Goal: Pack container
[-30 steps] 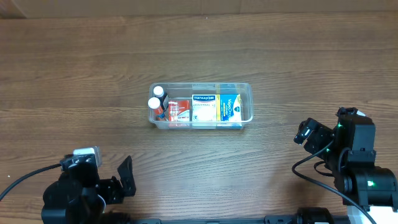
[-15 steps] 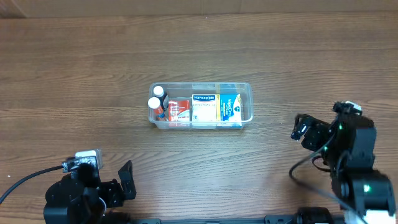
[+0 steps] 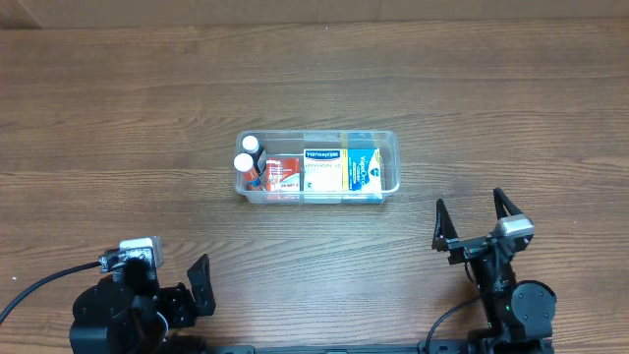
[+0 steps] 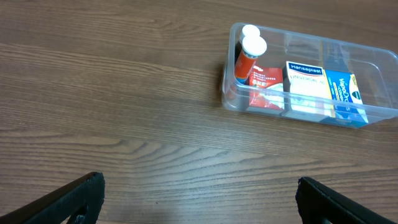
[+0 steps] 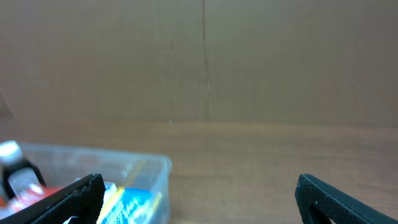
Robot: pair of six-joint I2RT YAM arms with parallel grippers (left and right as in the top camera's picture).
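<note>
Clear container (image 3: 316,135) at mid-table, long side running across the overhead view, flat on the wooden table (image 3: 118,118). Holds two white-capped bottles (image 3: 246,154) upright at its left end, then a red box (image 3: 283,175), a white box (image 3: 321,169) printed Hansaplast, and a blue-and-yellow box (image 3: 364,169), packed side by side.

Left gripper (image 4: 199,183) well above the table at the near left edge, well apart from the container, fingers spread wide with only wood between them. Looks out from its wrist camera toward the bottle end.

Right gripper (image 3: 470,218) at the near right, also well apart from the container, fingers likewise parted and gripping nothing. Catches the container only low at the left of its wrist view, blurred, with what is probably the blue-and-yellow box inside.
</note>
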